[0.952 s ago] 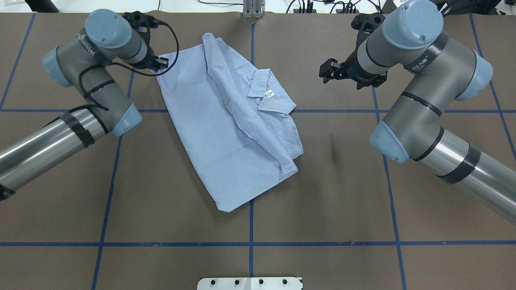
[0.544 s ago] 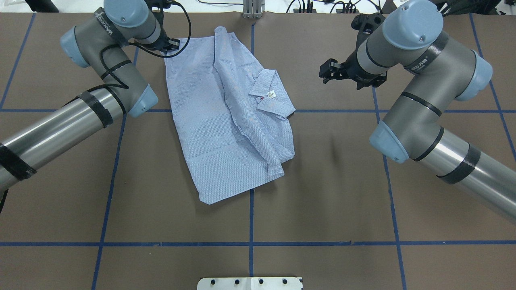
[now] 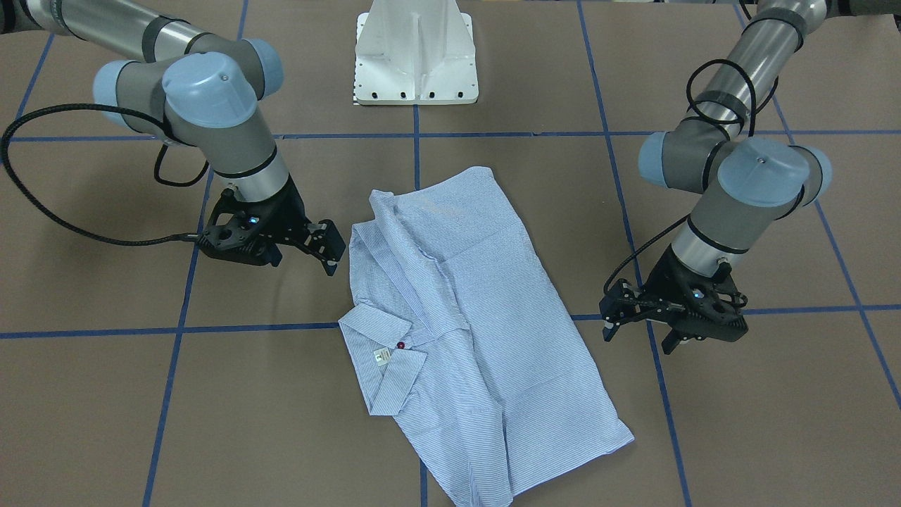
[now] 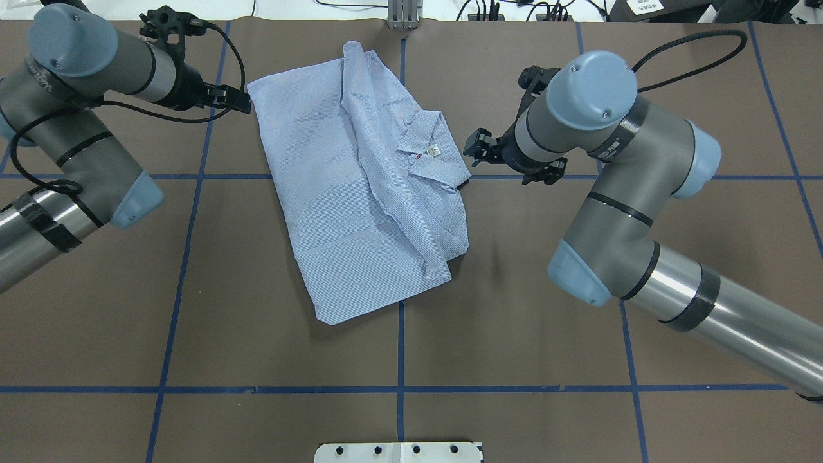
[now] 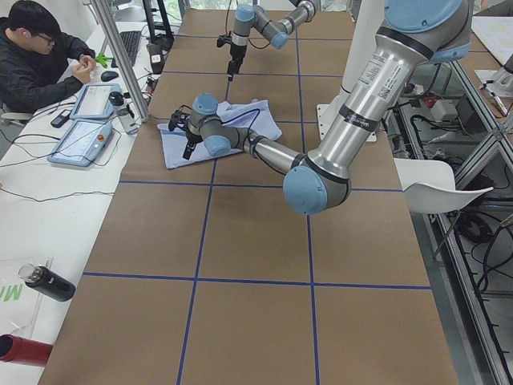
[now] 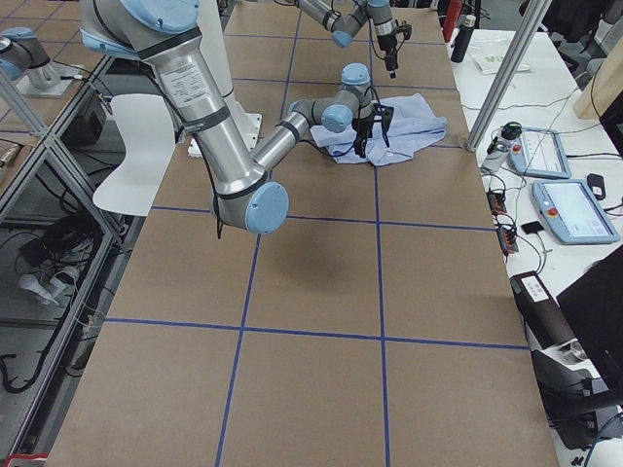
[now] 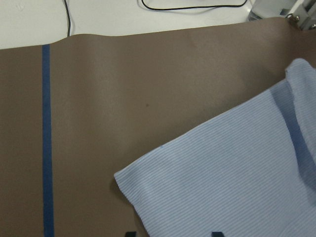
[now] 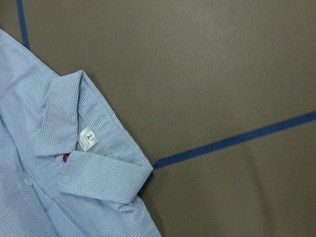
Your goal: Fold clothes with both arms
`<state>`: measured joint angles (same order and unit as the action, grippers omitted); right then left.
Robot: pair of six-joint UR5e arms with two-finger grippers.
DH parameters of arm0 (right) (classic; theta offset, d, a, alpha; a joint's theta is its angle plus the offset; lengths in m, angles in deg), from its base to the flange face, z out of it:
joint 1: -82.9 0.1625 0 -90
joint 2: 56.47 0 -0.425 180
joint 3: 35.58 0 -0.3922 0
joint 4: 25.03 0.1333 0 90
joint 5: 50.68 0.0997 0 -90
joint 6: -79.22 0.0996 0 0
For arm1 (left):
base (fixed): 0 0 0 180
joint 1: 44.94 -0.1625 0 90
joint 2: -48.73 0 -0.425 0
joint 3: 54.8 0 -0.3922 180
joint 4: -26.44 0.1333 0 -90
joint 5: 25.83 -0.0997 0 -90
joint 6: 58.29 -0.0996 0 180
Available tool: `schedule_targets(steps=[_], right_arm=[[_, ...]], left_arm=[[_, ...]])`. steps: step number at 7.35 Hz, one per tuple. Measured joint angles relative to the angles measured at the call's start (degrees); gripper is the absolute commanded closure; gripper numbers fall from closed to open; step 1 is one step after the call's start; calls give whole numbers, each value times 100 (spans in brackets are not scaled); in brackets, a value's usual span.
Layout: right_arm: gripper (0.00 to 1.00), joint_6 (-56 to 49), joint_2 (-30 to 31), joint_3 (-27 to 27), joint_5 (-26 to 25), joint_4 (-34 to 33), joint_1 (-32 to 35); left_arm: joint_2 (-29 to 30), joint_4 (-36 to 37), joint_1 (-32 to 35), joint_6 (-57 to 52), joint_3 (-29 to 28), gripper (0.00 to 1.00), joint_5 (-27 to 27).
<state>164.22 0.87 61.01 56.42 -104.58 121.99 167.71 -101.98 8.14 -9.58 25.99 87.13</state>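
Observation:
The clothes are one light blue striped shirt [image 4: 334,193] [image 3: 479,317], lying folded and flat mid-table, collar [image 4: 427,145] toward the right arm. Its white neck label [image 8: 88,139] and a dark red button show in the right wrist view. My left gripper [image 4: 239,99] [image 3: 638,334] is open, just left of the shirt's far-left corner [image 7: 121,177] and holding nothing. Beside the collar hovers my right gripper [image 4: 472,145] [image 3: 334,255], open and apart from the cloth.
Brown table cover with blue tape lines [image 4: 400,360]. The white pedestal base [image 3: 415,56] stands at the robot's side. Cables lie along the far edge [image 7: 192,6]. A person [image 5: 40,56] sits at a side desk with teach pendants [image 5: 80,136].
The left gripper dragged the shirt's far-left corner away from the robot, let go and backed off to the left. The right arm swung left, close to the collar.

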Motion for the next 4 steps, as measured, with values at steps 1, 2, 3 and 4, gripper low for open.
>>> schedule_targets(steps=[1, 2, 3, 4], right_arm=[[10, 574, -8, 2, -212, -9, -258], [16, 1082, -10, -8, -459, -20, -513], [19, 1539, -6, -18, -651, -33, -715], [21, 1974, -8, -26, -781, -84, -875]], left_arm=[[-113, 23, 1, 20, 152, 0, 10], [-171, 32, 1, 29, 226, 0, 14], [-195, 35, 1, 59, 259, 0, 15], [-204, 36, -4, 152, 289, 0, 13]])
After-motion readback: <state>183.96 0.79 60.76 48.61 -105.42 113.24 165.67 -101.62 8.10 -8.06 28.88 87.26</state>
